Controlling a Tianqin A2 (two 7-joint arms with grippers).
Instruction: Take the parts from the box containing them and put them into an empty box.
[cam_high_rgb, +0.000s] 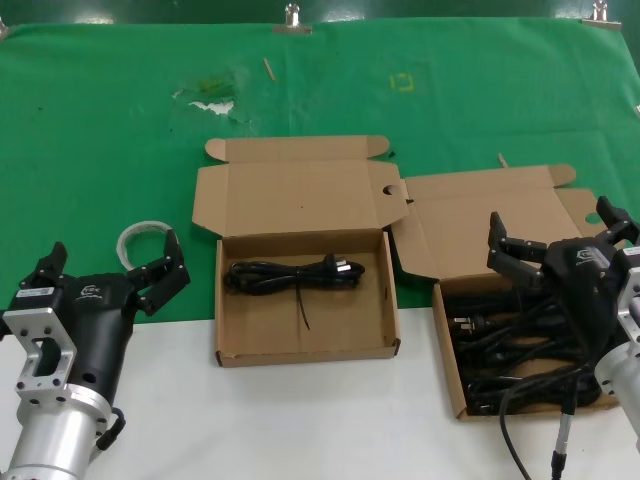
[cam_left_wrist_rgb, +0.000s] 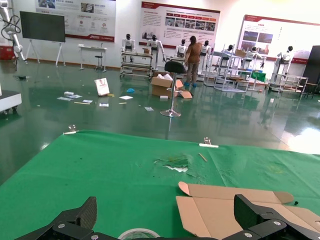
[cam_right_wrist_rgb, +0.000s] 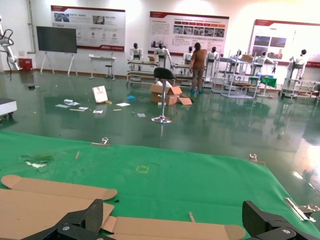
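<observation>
Right now the right gripper (cam_high_rgb: 555, 238) hovers with fingers spread and nothing held above the source box (cam_high_rgb: 452, 385) at the table's right side, where a heap of black power cords (cam_high_rgb: 510, 350) fills the tray; the middle box (cam_high_rgb: 305, 352) with the notched lid holds a single coiled cord (cam_high_rgb: 295, 274) near its far wall; the left gripper (cam_high_rgb: 112, 265) waits at the left, fingers likewise released, just before a grey-white tubing ring (cam_high_rgb: 138, 236) on the green cloth (cam_high_rgb: 100, 120)
</observation>
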